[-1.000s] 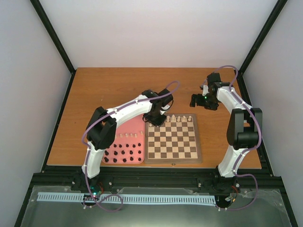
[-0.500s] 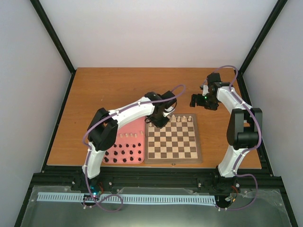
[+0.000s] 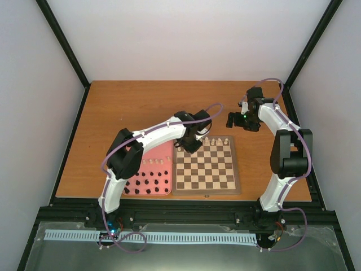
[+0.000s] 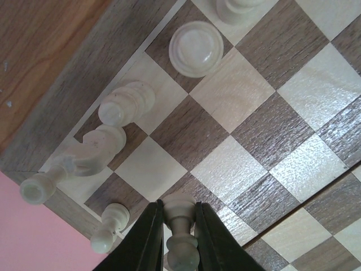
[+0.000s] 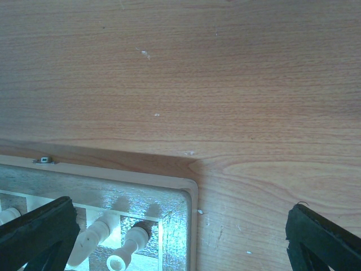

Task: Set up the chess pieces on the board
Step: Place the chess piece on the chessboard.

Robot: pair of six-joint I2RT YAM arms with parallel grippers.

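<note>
Glossy, smooth cream chess pieces (image 4: 194,48) sit on a lightly sheened wood-grain board (image 4: 248,130); the table (image 5: 225,84) is matt wood.

I can't read any text, label, brand or number in any view; nothing legible on the board (image 3: 206,169), pink tray (image 3: 163,151) or worktop (image 3: 141,107).

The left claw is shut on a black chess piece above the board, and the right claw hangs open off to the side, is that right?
Not quite: the piece is cream-white, not black. The left wrist view shows the left claw shut on a cream-white chess piece above the board. The right claw does hang open off to the side.
</note>
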